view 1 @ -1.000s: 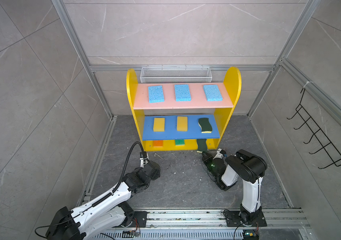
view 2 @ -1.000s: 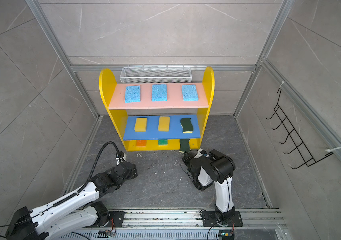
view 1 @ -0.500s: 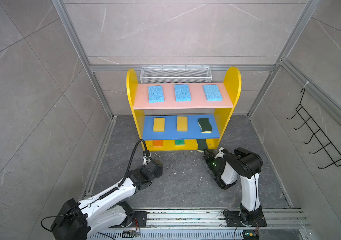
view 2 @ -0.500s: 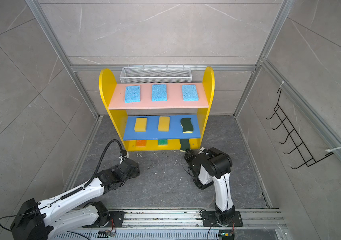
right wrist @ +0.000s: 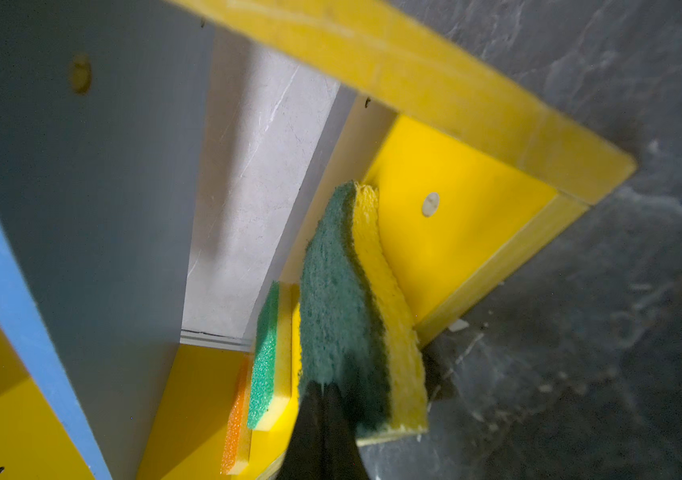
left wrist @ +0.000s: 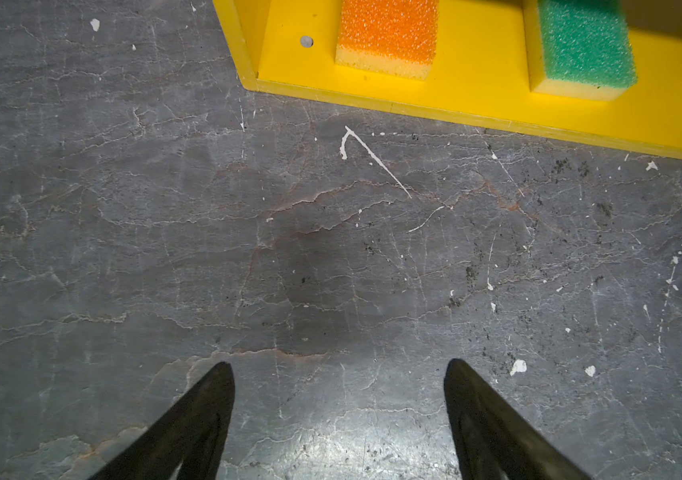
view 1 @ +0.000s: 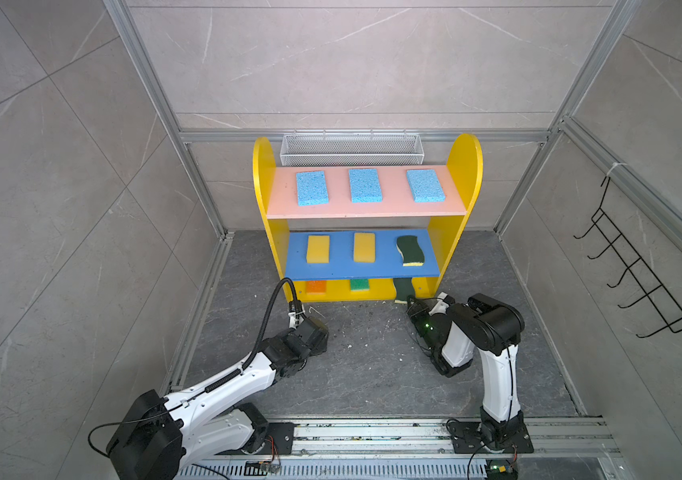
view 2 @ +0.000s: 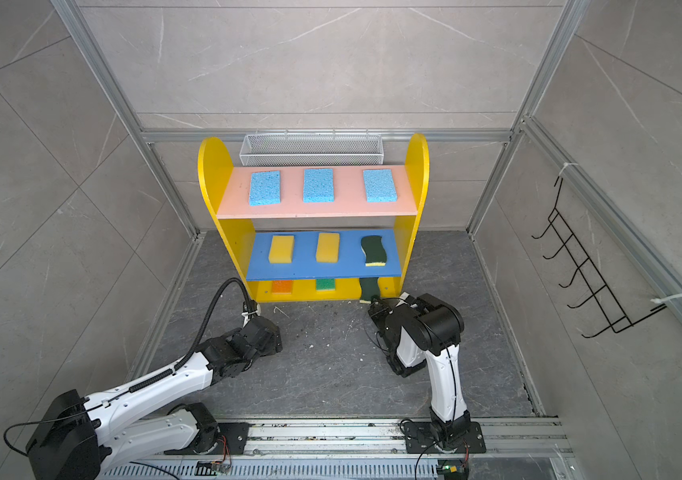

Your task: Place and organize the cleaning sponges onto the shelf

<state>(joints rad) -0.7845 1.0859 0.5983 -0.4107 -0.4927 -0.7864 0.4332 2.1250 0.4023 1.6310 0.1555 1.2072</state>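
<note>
Your right gripper has advanced, jaws closed, against the wavy sponge overhanging the shelf bottom beside the green sponge; left gripper gapes empty over scuffed grey floor.

No text, label, brand, number or sign could be read in any view. The shelf and the sponges on it showed plain colour only, with no print on them.
</note>
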